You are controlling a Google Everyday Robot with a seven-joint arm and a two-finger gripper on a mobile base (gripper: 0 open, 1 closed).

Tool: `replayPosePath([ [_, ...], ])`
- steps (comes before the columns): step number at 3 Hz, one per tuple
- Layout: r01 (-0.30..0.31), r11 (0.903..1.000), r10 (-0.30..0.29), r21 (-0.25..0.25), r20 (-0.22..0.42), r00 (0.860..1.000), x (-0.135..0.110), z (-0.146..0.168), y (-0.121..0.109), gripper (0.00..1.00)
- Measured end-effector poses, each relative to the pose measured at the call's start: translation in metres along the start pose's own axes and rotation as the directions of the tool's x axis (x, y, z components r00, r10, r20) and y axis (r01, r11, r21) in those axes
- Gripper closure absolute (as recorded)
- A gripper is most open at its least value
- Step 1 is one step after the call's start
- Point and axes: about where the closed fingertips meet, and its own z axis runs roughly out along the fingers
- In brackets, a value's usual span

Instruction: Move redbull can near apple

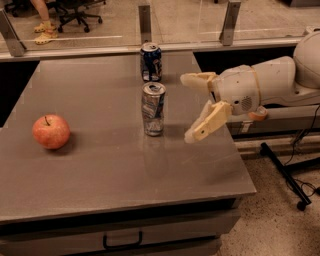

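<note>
Currently your gripper [186, 108] hangs over the right side of the grey table [115, 175], at about 3 o'clock from the redbull can [153, 109], near it but not touching. Its jaws are spread wide apart with nothing between them: one cream finger points toward the can from higher in the view, and the other slants down toward the tabletop. You can't quite tell whether that lower tip touches the table or floats just above it; it looks clear of it.

The redbull can stands upright near the middle of the table, pull-tab top facing up. At its 12 o'clock, toward the far edge, you have the shorter dark blue can [150, 62], also upright, with a gap between the two. The apple [51, 131] sits well apart from the redbull can, off at roughly 9 o'clock, close to the table's left edge, stem up.

Below the near edge of the table you can see a drawer handle [122, 242]. Beyond the far edge, at 11 o'clock, an office chair [77, 12] stands on the floor behind the glass partition.
</note>
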Motion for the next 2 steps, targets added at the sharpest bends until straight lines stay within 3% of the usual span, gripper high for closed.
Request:
replayPosePath([
  [1, -0.004, 0.9995, 0.002, 0.03, 0.055, 0.998, -0.014, 0.027, -0.008, 0.0],
  [2, -0.001, 0.9989, -0.001, 0.047, 0.05, 0.999, -0.017, 0.053, -0.011, 0.0],
])
